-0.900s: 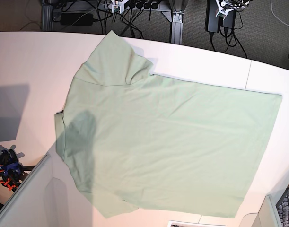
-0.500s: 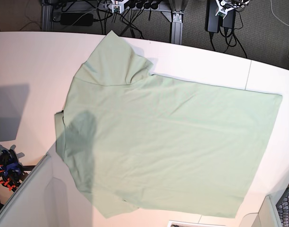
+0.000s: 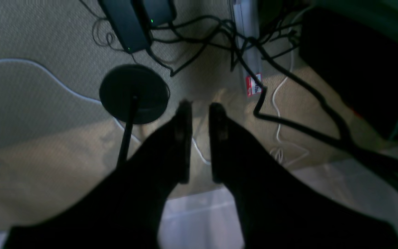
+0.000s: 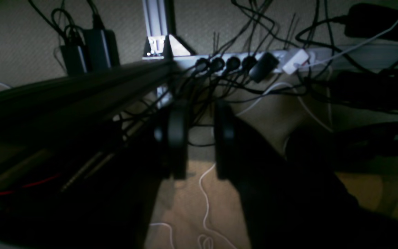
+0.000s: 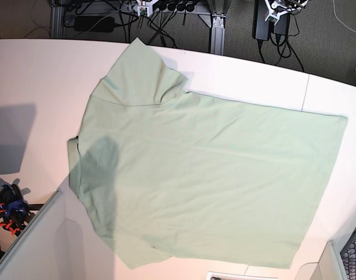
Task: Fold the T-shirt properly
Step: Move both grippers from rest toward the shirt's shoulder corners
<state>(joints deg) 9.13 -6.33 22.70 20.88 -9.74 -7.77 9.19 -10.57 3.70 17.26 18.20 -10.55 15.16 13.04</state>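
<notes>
The T-shirt [image 5: 207,175] lies spread flat, back side up, on the white table [image 5: 38,76], its collar end toward the base view's left, its hem toward the right, and one sleeve [image 5: 140,73] pointing at the far edge. No fold shows in it, so the task looks to be at its very start, with the first grasp not yet made. Neither arm appears over the table in the base view.

The left gripper [image 3: 200,114] hangs beyond the table edge over the carpet, its two dark fingers a narrow gap apart and holding nothing. The right gripper [image 4: 199,138] is likewise off the cloth, fingers slightly parted and empty, facing a power strip [image 4: 254,60] and tangled cables [image 4: 240,27].

The next move probably calls for both arms to come in over the table and pinch the cloth at a sleeve or along one long side, then carry it across the body.

Around the shirt the table carries little. A round black stand base [image 3: 134,93] sits on the floor below the left gripper. A grey panel [image 5: 32,239] at the near left corner and a dark clamp with orange bits [image 5: 9,210] beside it lie close to the collar end and could hinder a low approach there.
</notes>
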